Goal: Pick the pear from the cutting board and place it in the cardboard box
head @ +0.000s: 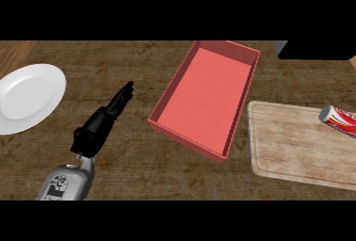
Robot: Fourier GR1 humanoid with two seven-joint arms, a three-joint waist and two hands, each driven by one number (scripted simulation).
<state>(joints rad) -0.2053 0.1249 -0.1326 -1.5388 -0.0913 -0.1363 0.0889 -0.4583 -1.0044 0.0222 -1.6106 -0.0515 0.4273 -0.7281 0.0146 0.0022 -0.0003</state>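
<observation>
The dark brown wooden tabletop point(132, 160) has a streaky, weathered grain, with a lighter orange-brown strip at its far left edge. The open rectangular cardboard box point(186, 136) is salmon red inside and a darker red on its outer walls. The round plate point(28, 96) is plain white, faintly grey toward the rim. The pale tan rectangular wooden cutting board point(292, 146) carries fine grain lines. The cylindrical can point(341, 120) is red with white markings and a silver-grey end. The left hand point(104, 117) is matte black, and its forearm point(66, 183) is grey with dark markings.
</observation>
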